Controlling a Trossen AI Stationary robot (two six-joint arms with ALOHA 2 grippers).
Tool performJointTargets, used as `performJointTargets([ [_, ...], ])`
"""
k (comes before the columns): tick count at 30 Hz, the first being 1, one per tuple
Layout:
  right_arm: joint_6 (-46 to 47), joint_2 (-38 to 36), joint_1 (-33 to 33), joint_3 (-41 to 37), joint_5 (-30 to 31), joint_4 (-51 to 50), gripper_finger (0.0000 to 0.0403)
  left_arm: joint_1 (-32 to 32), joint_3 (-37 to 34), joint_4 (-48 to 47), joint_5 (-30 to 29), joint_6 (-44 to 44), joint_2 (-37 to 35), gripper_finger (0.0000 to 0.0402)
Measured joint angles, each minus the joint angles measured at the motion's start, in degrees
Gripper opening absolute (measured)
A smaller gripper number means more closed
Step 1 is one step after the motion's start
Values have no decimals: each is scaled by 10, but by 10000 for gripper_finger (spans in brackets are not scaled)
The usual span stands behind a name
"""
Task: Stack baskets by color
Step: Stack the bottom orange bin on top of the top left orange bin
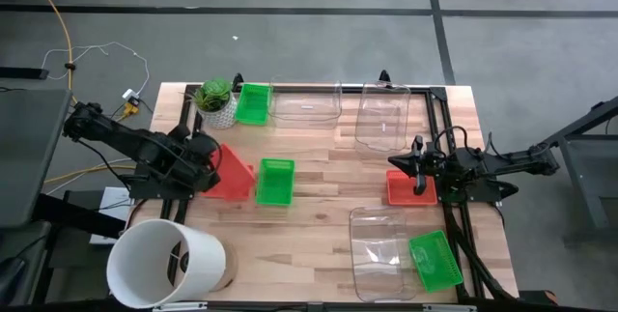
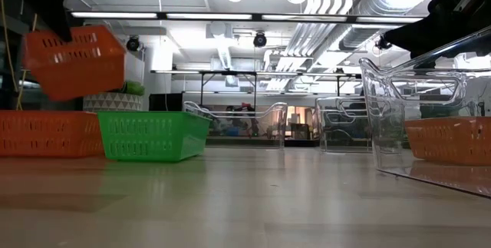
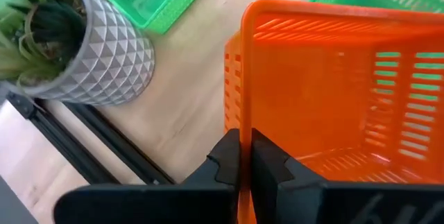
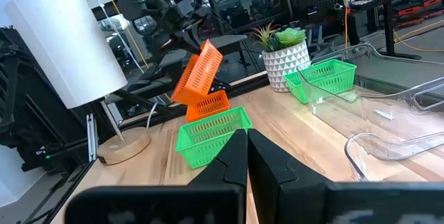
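The left gripper [image 3: 244, 158] is clamped on the rim of a red basket [image 1: 230, 170], holding it tilted and off the table at the left side, above a second red basket [image 4: 207, 103] that sits on the wood; from above the raised basket hides nearly all of that lower one, and only the right wrist view and the low view show the two apart. Just beside them stands a green basket [image 1: 275, 180]. The right gripper [image 1: 417, 179] has its fingers pressed together with nothing between them in its own wrist view; it hangs over a third red basket [image 1: 406, 188] at the right side (the arm covers part of that basket from above). Another green basket [image 1: 253, 103] sits at the far edge next to the potted plant [image 1: 215, 100], and a fourth green basket [image 1: 435, 260] lies at the near right, leaning against a clear tub [image 1: 379, 253]. Two more clear tubs [image 1: 306, 102] [image 1: 383, 116] stand along the far edge; their walls are hard to trace against the wood. The white lamp [image 1: 164, 263] is at the near left corner, partly off the table. No writing or labels can be read anywhere.
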Motion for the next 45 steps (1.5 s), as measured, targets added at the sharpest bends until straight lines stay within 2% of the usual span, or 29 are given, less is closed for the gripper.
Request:
performJointTargets([
  [6, 0, 0, 0, 0, 0, 0, 0, 17, 0, 1, -10, 89, 0, 0],
  [11, 0, 0, 0, 0, 0, 0, 0, 78, 8, 33, 13, 222, 18, 0],
  [17, 0, 0, 0, 0, 0, 0, 0, 153, 99, 66, 20, 399, 76, 0],
  [19, 0, 0, 0, 0, 0, 0, 0, 172, 142, 66, 25, 485, 100, 0],
  [22, 0, 0, 0, 0, 0, 0, 0, 187, 197, 49, 59, 698, 132, 0],
  [25, 0, 0, 0, 0, 0, 0, 0, 187, 227, 35, 82, 905, 155, 0],
  [27, 0, 0, 0, 0, 0, 0, 0, 186, 235, 35, 80, 990, 168, 0],
  [33, 0, 0, 0, 0, 0, 0, 0, 183, 236, 14, 90, 1082, 221, 0],
  [38, 0, 0, 0, 0, 0, 0, 0, 158, 233, 2, 26, 1174, 276, 0],
  [45, 0, 0, 0, 0, 0, 0, 0, 102, 232, 1, 49, 1214, 339, 0],
])
